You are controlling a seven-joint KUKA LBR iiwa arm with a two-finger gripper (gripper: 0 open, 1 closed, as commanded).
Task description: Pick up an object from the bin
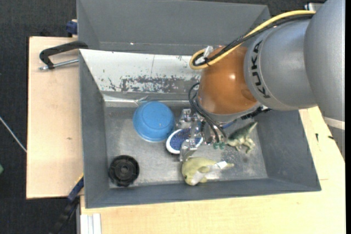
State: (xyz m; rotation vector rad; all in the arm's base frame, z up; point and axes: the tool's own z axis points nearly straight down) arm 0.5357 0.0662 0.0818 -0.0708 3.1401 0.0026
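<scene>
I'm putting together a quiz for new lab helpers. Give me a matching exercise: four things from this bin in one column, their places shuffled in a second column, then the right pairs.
Things
1. blue bowl
2. black round cap
3. pale yellow crumpled thing
4. hand

Places
A. by the lower wall in the view, right of middle
B. lower left corner in the view
C. mid-floor, right beside a small blue disc
D. toward the upper wall, left of the hand

Pairs: 1-D, 2-B, 3-A, 4-C

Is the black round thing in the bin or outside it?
In: the black round thing lies on the bin floor, inside its walls.
</scene>
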